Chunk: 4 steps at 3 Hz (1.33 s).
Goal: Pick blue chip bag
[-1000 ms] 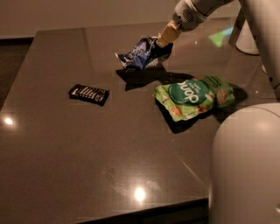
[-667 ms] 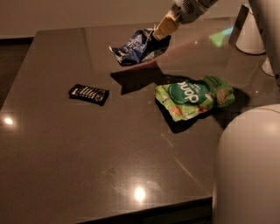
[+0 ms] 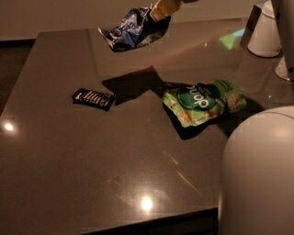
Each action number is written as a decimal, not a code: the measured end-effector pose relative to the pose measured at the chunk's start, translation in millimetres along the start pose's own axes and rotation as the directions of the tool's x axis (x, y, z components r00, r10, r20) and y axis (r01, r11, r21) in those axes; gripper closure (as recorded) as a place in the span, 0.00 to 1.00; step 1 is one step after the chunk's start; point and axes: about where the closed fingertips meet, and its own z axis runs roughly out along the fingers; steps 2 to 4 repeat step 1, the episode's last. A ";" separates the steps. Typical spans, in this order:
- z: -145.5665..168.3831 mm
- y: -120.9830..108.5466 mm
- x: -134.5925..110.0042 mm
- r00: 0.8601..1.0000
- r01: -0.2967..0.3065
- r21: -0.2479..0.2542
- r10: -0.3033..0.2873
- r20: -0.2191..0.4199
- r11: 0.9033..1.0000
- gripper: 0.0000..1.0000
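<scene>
The blue chip bag [image 3: 133, 28] is a crinkled dark-blue foil bag with white markings. It hangs in the air well above the dark table [image 3: 69, 151], near the top of the camera view. My gripper [image 3: 161, 10] is at the top edge, shut on the bag's right end; only its tan fingers [image 3: 164, 7] show. The bag's shadow falls on the table below it.
A larger green bag with a round logo [image 3: 204, 101] lies on the table at the right. A flat black bar-shaped packet [image 3: 93, 98] lies at the left. White objects [image 3: 265, 32] stand at the back right. My white arm body [image 3: 259, 174] fills the lower right corner.
The gripper has risen with the blue chip bag held in it; the bag went from just above the table to well above it and a little leftward.
</scene>
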 end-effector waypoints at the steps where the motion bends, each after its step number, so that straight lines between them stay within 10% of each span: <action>1: -0.2 0.1 -0.8 1.000 0.001 0.000 -0.001 0.001 1.000 1.00; 4: -0.2 0.1 -0.8 1.000 0.001 0.000 -0.001 0.001 1.000 1.00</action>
